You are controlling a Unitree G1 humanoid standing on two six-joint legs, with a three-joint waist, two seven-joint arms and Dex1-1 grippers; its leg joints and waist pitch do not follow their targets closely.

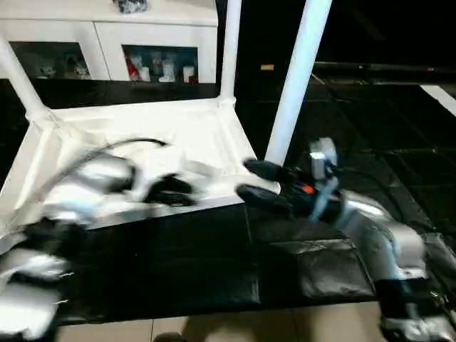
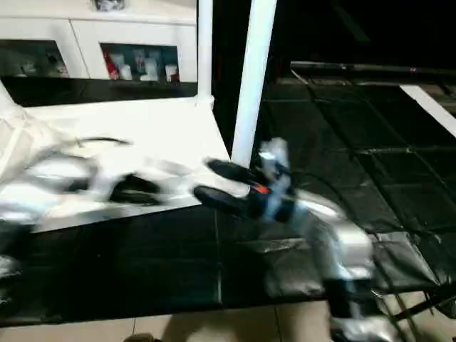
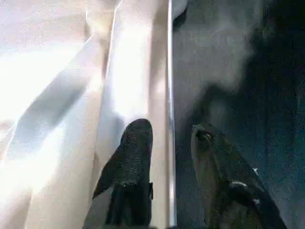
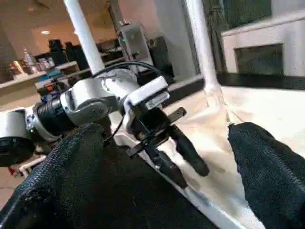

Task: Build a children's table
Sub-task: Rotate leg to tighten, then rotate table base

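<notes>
The white plastic rectangular tabletop (image 1: 192, 135) lies upside down on the black surface (image 1: 178, 263) with four tapered legs (image 1: 298, 71) standing, both hands, left (image 4: 178, 160) and right (image 1: 249, 182), released at its near edge.

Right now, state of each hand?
Left hand: fingers apart over the tabletop's near edge, holding nothing.
Right hand: wide open, empty, beside the nearest leg.
</notes>
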